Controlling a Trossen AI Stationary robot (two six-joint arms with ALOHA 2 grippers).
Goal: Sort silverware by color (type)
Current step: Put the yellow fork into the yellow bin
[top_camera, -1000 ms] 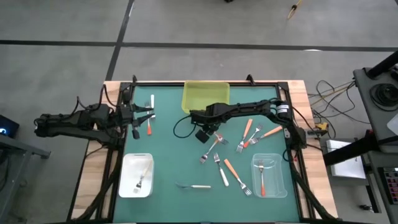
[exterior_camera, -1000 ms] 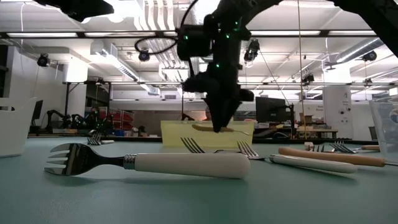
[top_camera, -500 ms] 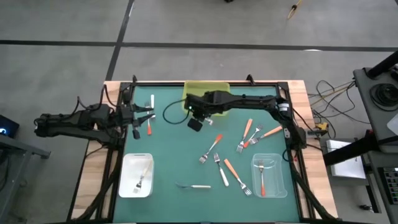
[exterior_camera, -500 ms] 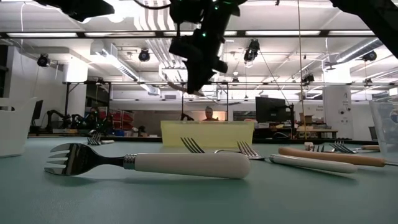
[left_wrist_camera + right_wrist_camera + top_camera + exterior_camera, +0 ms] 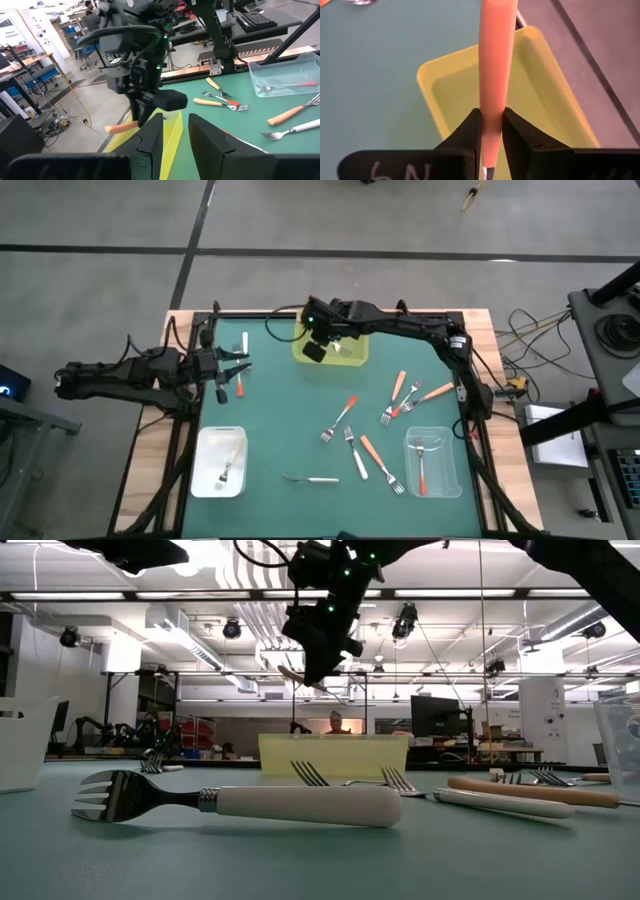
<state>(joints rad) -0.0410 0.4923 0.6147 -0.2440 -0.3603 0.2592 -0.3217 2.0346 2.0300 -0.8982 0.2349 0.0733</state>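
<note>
My right gripper (image 5: 491,134) pinches a light orange fork (image 5: 496,60) by its handle, above yellow bin (image 5: 560,105). Left gripper (image 5: 172,137) waits w/ fingers slightly apart, nothing held.

R gripper (image 5: 322,340) sits over the far-centre tray (image 5: 352,352), w/ a fork (image 5: 496,65) between its fingers, above the tray floor. L gripper (image 5: 228,372) is well off to its left, near the counter (image 5: 290,420) left edge, w/ two forks (image 5: 242,380) just beside it. Nearer than the R gripper, mid-counter, a loose group of forks (image 5: 345,420); to its right-near, a bin (image 5: 433,463) w/ one fork in it. Left-near corner: another bin (image 5: 220,461) holding one fork. One fork (image 5: 312,478) lies between the bins.
</note>
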